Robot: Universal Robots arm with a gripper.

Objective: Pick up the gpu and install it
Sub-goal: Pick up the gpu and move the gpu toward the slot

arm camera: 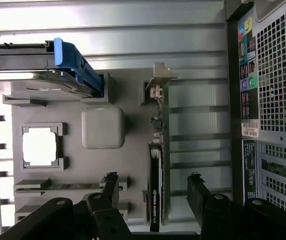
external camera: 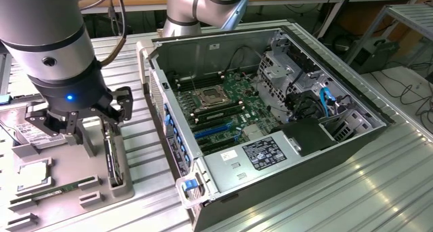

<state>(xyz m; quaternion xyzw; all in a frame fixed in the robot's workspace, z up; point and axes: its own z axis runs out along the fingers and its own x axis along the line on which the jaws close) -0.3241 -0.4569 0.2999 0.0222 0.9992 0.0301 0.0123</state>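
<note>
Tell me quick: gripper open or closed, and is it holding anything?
Gripper: open, holding nothing; in the wrist view one finger stands on each side of the gpu, not touching it.

A ribbed metal bench (external camera: 379,191) (arm camera: 107,30) carries an open computer case (external camera: 230,163) (arm camera: 278,60), lying on its side. Near the case's rear panel, with a strip of bare bench between, a grey holder tray (external camera: 81,171) (arm camera: 132,145) sits flat. In the tray the gpu (external camera: 113,158) (arm camera: 155,195) stands on edge nearest the case. Farther from the case lie a memory stick (external camera: 58,191) (arm camera: 67,186), a processor chip (external camera: 34,174) (arm camera: 40,146) and a hard drive (external camera: 30,130) (arm camera: 37,80).
</note>
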